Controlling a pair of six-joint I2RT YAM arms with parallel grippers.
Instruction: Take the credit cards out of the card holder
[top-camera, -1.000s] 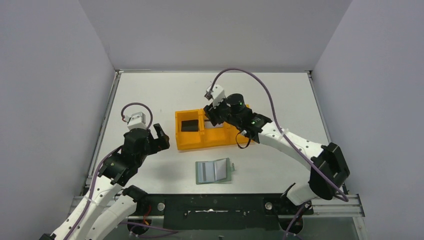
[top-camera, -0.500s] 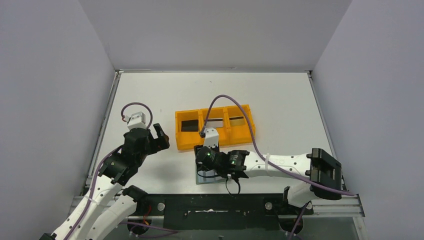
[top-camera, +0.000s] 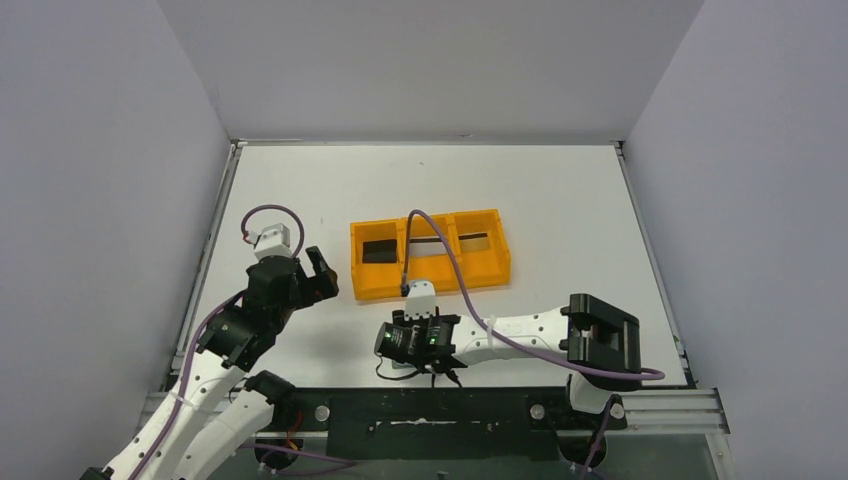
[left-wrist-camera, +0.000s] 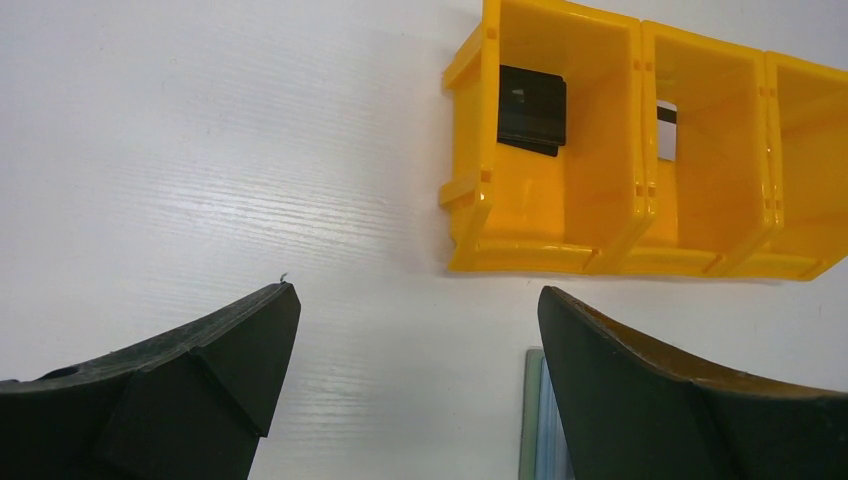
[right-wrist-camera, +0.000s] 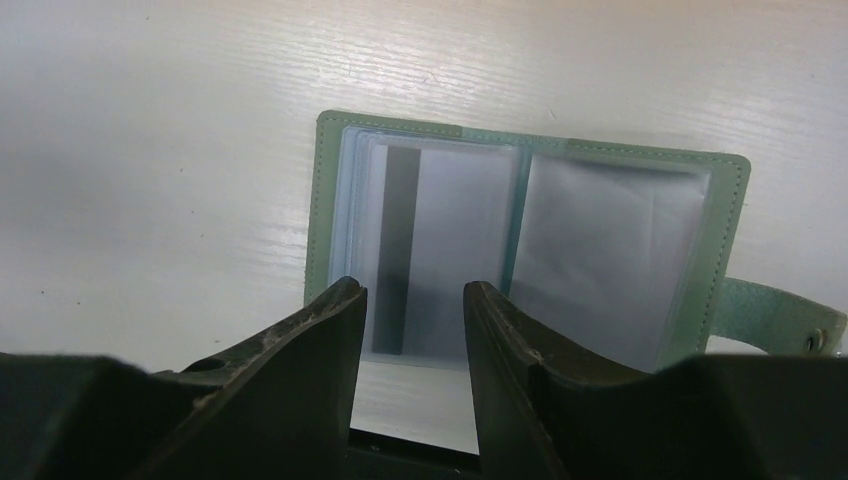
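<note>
My right hand (right-wrist-camera: 412, 300) hangs low over the card holder (right-wrist-camera: 600, 240), its fingers a narrow gap apart with nothing clamped between them. The card holder lies spread open and flat on the desk (left-wrist-camera: 200, 150) near the front edge, pale blue inside facing up and its tab (right-wrist-camera: 770, 310) sticking out to one side. My fingertips sit above the near edge of its left pocket. A dark strip shows through that pocket, and I cannot tell what it is. My left hand (left-wrist-camera: 415, 300) hovers off to the left with its fingers wide apart and empty. Behind the holder stands the orange tray (left-wrist-camera: 470, 190), with the black card (left-wrist-camera: 530, 105) in its left compartment, a pale card (left-wrist-camera: 667, 130) in the middle one and a tan card (top-camera: 473, 242) in the right one.
</note>
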